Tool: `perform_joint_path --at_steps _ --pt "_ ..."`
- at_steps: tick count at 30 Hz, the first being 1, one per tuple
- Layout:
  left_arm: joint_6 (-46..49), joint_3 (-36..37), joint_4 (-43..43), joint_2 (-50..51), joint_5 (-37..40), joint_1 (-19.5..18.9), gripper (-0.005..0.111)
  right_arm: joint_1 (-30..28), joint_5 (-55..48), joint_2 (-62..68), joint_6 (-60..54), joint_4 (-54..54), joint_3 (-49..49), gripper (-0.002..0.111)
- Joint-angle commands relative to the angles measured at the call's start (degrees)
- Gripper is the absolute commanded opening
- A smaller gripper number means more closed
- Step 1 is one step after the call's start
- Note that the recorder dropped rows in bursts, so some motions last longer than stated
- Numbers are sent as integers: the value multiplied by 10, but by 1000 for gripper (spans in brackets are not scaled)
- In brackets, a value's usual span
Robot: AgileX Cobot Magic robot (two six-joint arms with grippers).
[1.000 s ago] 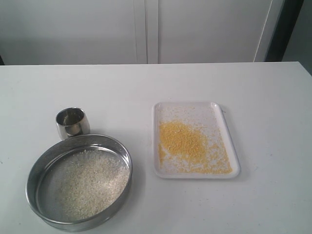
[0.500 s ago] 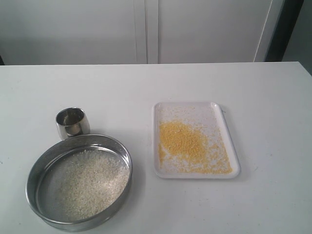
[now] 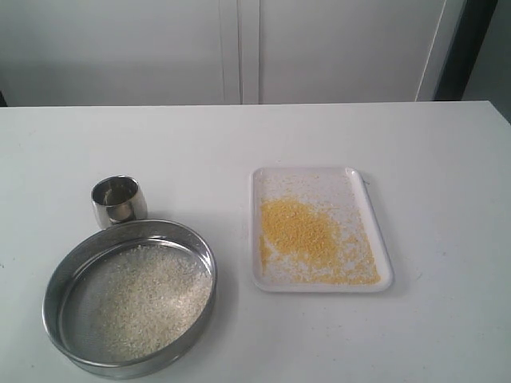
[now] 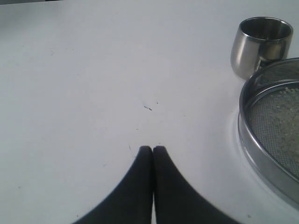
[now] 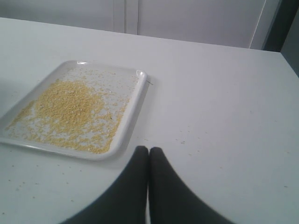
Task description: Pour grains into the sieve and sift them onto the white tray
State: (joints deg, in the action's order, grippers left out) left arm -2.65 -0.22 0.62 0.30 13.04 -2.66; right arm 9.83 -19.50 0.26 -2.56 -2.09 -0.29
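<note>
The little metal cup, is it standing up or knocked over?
Standing up. The cup sits on its base beside the sieve, its open mouth facing up.

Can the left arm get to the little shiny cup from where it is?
Probably yes. Only bare table lies between the left gripper and the cup. The sieve sits close by the cup but off to one side of that path. The jaws are shut, so they'd need to open first.
</note>
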Motion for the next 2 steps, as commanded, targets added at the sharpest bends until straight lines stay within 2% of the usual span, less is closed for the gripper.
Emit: perform_joint_path --at_steps 1,2 --pt "0 2 -6 -3 -1 -2 0 -2 2 -3 -2 6 3 0" --pt "0 2 -6 -3 -1 -2 0 -2 2 -3 -2 6 3 0"
